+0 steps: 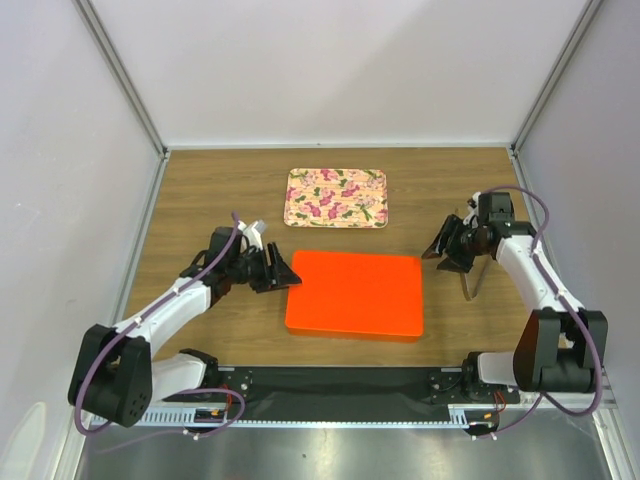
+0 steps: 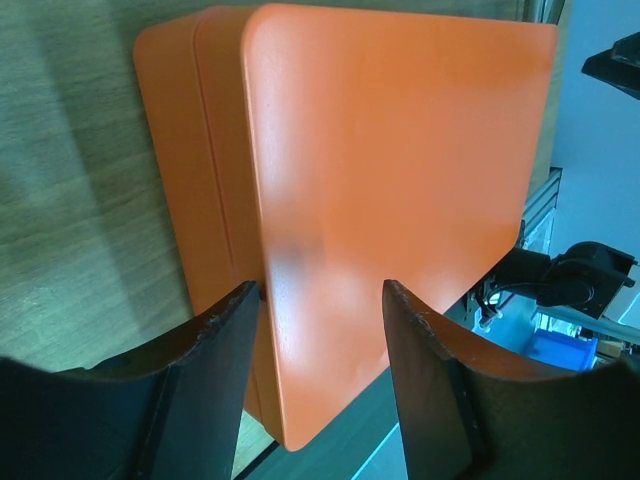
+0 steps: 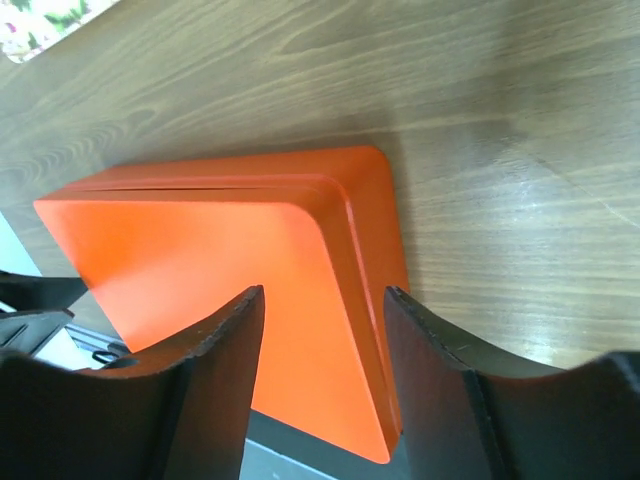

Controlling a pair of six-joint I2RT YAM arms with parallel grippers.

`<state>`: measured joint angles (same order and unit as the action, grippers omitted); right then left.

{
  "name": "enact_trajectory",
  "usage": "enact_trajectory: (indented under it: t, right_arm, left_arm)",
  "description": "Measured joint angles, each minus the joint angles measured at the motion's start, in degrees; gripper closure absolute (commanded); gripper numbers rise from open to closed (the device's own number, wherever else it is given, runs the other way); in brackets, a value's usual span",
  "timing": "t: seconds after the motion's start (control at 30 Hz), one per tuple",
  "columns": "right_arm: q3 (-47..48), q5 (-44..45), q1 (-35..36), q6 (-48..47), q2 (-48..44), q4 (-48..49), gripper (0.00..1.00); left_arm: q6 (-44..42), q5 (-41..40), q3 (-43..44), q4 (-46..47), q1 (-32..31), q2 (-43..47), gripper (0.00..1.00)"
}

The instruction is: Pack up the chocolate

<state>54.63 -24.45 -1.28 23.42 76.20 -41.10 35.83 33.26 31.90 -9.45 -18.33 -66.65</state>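
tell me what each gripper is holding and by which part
Nothing is held. The left gripper and right gripper are both open, flanking the closed orange box.

Robot test cell in a lab, white panel walls (image 1: 350, 70) on aluminium posts (image 1: 120, 75), wood-grain table (image 1: 220, 190), cabled left arm (image 1: 165, 305) and right arm (image 1: 535, 275) bolted to black base rail (image 1: 340, 385).

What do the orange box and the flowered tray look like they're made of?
Orange box: smooth, satin-finished painted metal or plastic, judging by the soft sheen and rounded lid edge; I can't tell which. Flowered tray: printed pattern and a raised rim, perhaps tin or melamine; too distant to say.
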Motion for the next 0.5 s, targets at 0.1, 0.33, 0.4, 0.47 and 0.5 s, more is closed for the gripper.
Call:
enact_trajectory:
  t: [0.1, 0.33, 0.4, 0.47, 0.5]
  right_arm:
    - [-2.2, 0.8, 1.5, 1.4, -3.2, 1.1, 0.51]
    - [-10.9, 1.3, 5.2, 5.2, -5.6, 6.6, 0.53]
    - [-11.8, 1.7, 5.2, 6.1, -4.6, 7.9, 0.50]
    - [-11.8, 1.8, 5.2, 6.8, -3.6, 9.3, 0.51]
    - [-11.8, 1.8, 5.2, 7.1, -3.4, 9.9, 0.52]
  left_arm:
    - [0.1, -0.3, 0.0, -0.1, -0.3, -0.3, 0.42]
    - [0.1, -2.6, 0.1, -1.7, -1.0, -0.8, 0.38]
    - [-0.2, -4.0, 0.5, -3.1, -1.0, -0.8, 0.37]
    - [-0.5, -5.5, 1.9, -5.1, -1.0, -0.9, 0.37]
    - [-0.9, -6.2, 3.0, -5.8, -1.0, -1.3, 0.37]
